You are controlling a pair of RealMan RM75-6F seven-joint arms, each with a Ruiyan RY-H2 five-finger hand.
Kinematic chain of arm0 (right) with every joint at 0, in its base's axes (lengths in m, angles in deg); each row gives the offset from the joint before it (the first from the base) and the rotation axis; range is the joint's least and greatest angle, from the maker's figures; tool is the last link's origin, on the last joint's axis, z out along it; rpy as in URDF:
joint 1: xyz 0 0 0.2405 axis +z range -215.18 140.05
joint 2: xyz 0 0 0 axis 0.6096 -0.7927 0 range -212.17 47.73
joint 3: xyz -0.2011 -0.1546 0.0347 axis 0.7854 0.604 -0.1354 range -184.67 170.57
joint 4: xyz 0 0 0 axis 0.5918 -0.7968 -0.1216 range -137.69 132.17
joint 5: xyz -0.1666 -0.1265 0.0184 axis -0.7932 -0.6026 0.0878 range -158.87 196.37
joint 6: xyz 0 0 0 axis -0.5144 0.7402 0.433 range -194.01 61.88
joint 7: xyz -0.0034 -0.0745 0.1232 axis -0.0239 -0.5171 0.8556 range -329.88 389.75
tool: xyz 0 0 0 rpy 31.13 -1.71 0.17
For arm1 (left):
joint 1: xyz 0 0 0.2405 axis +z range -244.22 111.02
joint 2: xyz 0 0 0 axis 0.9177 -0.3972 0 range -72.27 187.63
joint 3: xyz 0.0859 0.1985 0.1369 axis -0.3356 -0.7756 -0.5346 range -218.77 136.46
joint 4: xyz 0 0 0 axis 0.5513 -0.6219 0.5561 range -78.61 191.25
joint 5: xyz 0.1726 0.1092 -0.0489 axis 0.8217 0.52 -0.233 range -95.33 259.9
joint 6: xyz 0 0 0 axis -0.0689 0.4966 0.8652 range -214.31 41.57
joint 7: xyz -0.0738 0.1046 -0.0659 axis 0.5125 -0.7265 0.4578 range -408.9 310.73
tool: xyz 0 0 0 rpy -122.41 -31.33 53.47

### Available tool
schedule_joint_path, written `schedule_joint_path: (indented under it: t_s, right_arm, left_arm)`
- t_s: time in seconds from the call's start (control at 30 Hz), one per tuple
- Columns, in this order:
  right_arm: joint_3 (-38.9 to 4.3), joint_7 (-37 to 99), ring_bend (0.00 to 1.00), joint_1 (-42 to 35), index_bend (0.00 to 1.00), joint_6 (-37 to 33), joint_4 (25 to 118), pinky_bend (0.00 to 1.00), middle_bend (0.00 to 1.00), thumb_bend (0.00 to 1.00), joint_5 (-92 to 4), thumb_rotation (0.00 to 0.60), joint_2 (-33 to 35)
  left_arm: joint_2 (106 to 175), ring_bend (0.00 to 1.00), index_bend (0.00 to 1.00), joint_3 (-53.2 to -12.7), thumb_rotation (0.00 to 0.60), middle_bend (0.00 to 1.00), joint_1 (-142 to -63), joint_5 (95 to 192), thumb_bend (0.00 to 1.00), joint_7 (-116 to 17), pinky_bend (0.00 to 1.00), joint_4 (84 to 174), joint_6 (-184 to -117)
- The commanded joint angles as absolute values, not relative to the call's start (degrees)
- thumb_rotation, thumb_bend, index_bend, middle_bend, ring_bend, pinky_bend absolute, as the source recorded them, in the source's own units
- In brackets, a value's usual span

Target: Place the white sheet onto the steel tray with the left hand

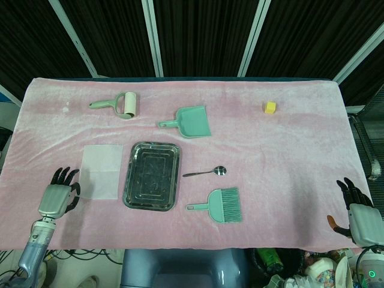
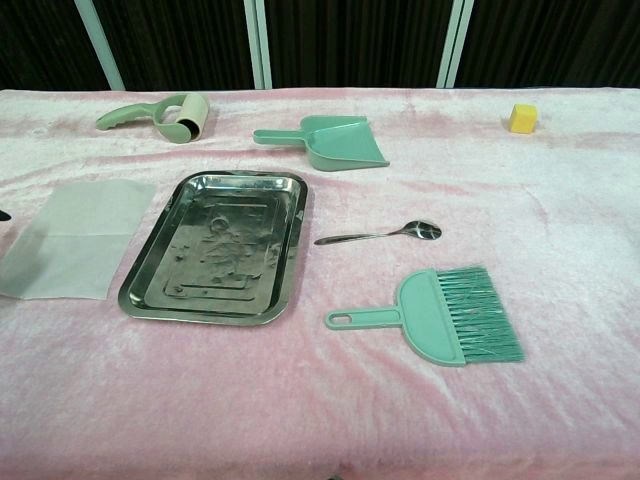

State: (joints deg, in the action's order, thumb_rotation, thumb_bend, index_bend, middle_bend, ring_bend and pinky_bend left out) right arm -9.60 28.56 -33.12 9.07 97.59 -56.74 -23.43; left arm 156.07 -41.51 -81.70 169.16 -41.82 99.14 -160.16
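Your left robot hand (image 1: 58, 195) sits at near left edge of tabletop (image 1: 288, 156), fingers spread, holding nothing, just left of white sheet (image 1: 101, 171). Sheet lies flat on pink cloth, just beside steel tray (image 1: 152, 176), on tray's left, not on it. Your right robot hand (image 1: 360, 211) at near right corner, fingers apart, nothing held. Beyond tray: lint roller (image 1: 118, 104), green dustpan (image 1: 189, 121). Right of tray: spoon (image 1: 207, 172), green brush (image 1: 221, 205). Yellow cube (image 1: 270, 107) far right.
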Motion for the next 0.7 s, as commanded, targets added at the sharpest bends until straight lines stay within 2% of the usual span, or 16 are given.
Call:
schedule_joint_path:
  t_s: [0.03,0.7]
  right_arm:
    - [-9.6,28.6,0.09,-33.1,0.00,9.1,97.6,0.15,0.01,0.24,-56.8,0.600,-23.4]
    - [-9.6,28.0,0.09,-33.1,0.00,9.1,97.7,0.15,0.01,0.24,-56.6,0.600,-23.5]
  left_arm:
    - [156.1,0.00,0.61,-41.5,0.600,0.13,-81.7,169.1,0.46,-42.0,0.00,99.1,-160.1]
    - [155.9,0.00,0.61,-41.4,0.600,0.13,-81.7,168.8,0.45,-41.3,0.00,98.8,-159.8]
